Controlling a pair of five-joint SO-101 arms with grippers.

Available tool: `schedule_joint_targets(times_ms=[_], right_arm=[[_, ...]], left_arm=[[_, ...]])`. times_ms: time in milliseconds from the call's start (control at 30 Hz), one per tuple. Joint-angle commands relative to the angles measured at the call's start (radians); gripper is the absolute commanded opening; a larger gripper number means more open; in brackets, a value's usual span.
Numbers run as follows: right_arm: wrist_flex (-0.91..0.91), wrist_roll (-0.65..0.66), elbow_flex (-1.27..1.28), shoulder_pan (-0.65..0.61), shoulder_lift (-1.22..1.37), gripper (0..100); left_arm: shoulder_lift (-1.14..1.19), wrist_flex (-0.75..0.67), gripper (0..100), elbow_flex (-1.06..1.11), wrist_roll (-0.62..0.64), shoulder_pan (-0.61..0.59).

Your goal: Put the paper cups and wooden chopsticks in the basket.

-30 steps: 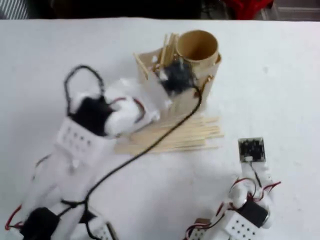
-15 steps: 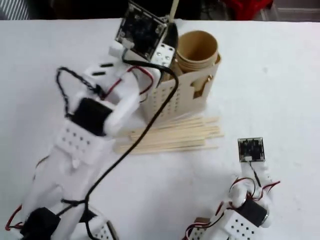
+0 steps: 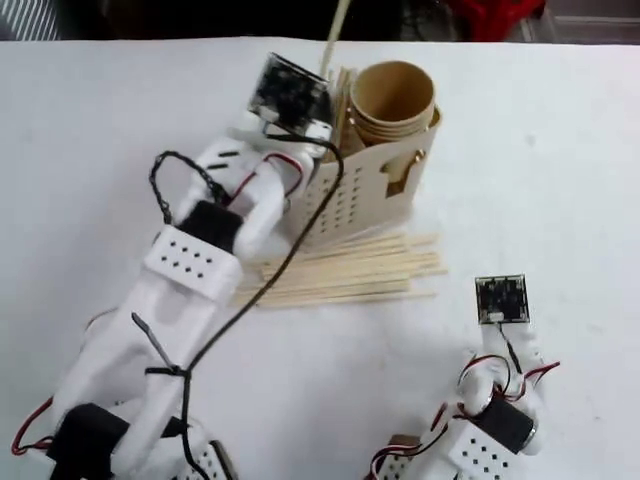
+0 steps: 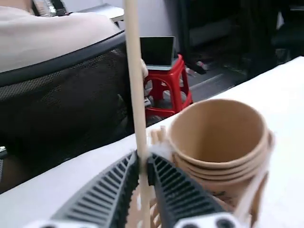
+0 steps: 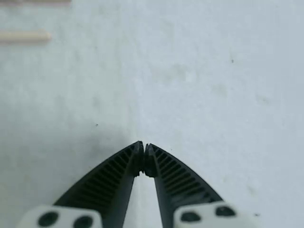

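Note:
A perforated beige basket (image 3: 365, 195) stands at the table's far middle. Stacked paper cups (image 3: 393, 95) sit in its right part, also the cups (image 4: 218, 137) in the left wrist view. Several chopsticks stand in its left part beside the cups. My left gripper (image 4: 142, 160) is shut on one upright wooden chopstick (image 4: 134, 90) just above the basket's left part; that chopstick (image 3: 335, 35) pokes past the table's far edge. A pile of loose chopsticks (image 3: 345, 270) lies flat in front of the basket. My right gripper (image 5: 144, 151) is shut and empty, low over bare table.
The left arm (image 3: 190, 260) and its black cable cross the table left of the basket. The right arm (image 3: 500, 400) rests at the near right. A chopstick tip (image 5: 26, 35) lies ahead of the right gripper. Bare white table lies to the right.
The left arm lifted from the basket with a chopstick held upright, then shifted slightly right and down toward the basket. The right arm has not moved.

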Motion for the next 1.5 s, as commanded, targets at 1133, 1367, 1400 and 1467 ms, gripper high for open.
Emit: schedule_joint_targets(times_ms=[1133,1367,1400,1467], right_arm=[[-0.013,0.012,0.009,0.001,-0.001,1.7],[-0.013,0.012,0.009,0.001,-0.001,1.7],[-0.013,0.012,0.009,0.001,-0.001,1.7],[-0.013,0.012,0.009,0.001,-0.001,1.7]], left_arm=[[0.035,0.612,12,0.244,-0.442,0.274],[0.315,0.618,11,0.103,-0.47,0.242],[0.361,0.618,11,0.069,-0.47,0.243],[0.444,0.618,11,0.011,-0.47,0.24]])
